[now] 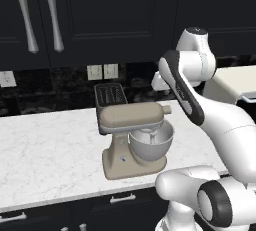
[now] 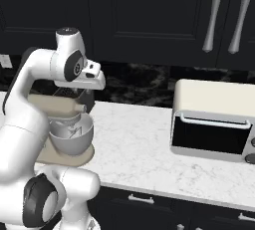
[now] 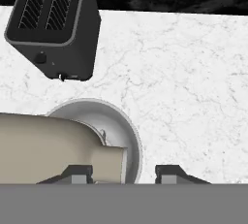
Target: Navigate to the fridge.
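Note:
The fridge is out of view; I face a black kitchen wall of cabinets and a white marble counter point(image 1: 45, 150). My arm is folded up over the counter, and the gripper point(image 3: 123, 174) hangs above a beige stand mixer point(image 3: 48, 145). Its two dark fingertips point(image 3: 77, 173) stand wide apart, open, with nothing held between them. From the right base camera the hand point(image 2: 93, 78) shows above the mixer point(image 2: 64, 134), pointing down.
A black toaster point(image 1: 111, 95) stands behind the mixer point(image 1: 132, 140) against the dark backsplash. A cream toaster oven point(image 2: 214, 119) sits on the counter to the right. Black upper cabinets with silver handles point(image 1: 30, 17) hang above, and black drawers point(image 1: 122, 198) run below.

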You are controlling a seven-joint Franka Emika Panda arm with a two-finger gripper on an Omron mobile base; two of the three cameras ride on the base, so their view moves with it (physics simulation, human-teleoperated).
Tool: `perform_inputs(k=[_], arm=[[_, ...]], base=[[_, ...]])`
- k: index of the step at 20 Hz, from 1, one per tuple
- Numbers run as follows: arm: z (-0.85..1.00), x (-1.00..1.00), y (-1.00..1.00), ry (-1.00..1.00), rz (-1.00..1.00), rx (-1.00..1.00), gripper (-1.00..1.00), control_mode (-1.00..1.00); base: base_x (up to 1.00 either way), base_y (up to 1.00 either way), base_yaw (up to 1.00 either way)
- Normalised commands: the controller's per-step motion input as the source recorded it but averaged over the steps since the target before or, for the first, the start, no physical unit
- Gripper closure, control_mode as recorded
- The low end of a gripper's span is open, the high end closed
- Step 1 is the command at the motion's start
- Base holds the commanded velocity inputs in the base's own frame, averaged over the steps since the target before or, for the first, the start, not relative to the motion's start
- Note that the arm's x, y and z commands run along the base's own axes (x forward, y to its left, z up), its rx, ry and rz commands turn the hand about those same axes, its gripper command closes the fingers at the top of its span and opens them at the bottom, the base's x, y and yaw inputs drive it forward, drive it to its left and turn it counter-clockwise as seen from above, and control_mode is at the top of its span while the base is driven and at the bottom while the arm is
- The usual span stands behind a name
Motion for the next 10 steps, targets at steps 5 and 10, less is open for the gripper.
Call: perform_inputs(k=[5,10], arm=[[-0.03,-0.45,-0.03,0.0,0.0,0.0,-1.0,-1.0],[-0.35,-0.84,0.0,0.0,0.0,0.0,-1.0,-1.0]], base=[[0.0,0.0,0.0],[0.0,0.0,0.0]])
